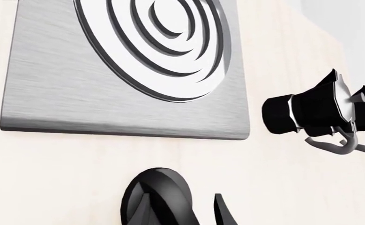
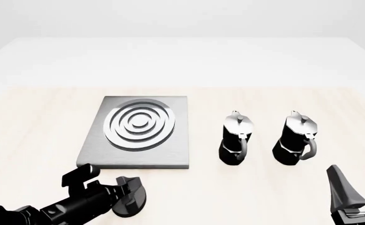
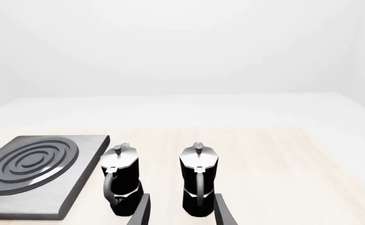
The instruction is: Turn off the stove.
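Note:
The stove (image 2: 138,140) is a flat brushed-grey plate with silver burner rings (image 2: 139,123), left of centre on the table. Its round black knob (image 2: 135,206) lies on the table in front of the plate's near edge. My left gripper (image 2: 124,193) is right at the knob, low over the table. In the left wrist view the knob (image 1: 160,192) sits between the spread fingers (image 1: 223,211), one finger overlapping it and the other a small gap away; the plate (image 1: 107,98) is beyond. My right gripper (image 2: 358,185) is open and empty at the near right.
Two black-and-silver moka pots (image 2: 235,140) (image 2: 296,139) stand upright to the right of the stove, handles toward me. They also show in the right wrist view (image 3: 121,178) (image 3: 199,180) just beyond the right gripper (image 3: 182,211), and in the left wrist view (image 1: 307,110).

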Motion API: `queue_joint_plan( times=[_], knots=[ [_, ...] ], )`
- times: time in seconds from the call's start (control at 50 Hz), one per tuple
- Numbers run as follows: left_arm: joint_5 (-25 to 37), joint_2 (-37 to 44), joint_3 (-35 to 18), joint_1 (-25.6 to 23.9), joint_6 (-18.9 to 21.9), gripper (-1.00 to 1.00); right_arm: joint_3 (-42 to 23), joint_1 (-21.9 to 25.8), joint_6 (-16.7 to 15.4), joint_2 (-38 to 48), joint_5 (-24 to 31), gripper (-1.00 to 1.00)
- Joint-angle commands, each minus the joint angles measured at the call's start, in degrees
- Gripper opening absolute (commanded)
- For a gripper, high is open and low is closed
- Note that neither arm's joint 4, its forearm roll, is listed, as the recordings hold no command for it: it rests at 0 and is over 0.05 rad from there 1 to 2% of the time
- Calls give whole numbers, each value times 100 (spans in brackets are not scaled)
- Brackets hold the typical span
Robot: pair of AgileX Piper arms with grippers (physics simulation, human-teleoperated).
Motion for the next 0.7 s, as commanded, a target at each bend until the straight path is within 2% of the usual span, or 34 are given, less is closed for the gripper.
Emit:
queue_joint_plan(
  times=[0.02,0.24,0.34,0.42,0.7],
  knots=[
    [-111,314,-122,-4,124,100,0,41,-11,-6,3,100],
    [396,155,-536,-113,358,100,1,112,-37,-15,21,100],
    [318,317,-622,-198,386,100,1,111,-48,-16,18,100],
    [537,251,-788,-237,445,100,0,107,-50,-16,16,100],
    [949,67,-1136,-170,668,100,1,126,-70,-16,23,100]
  ],
)
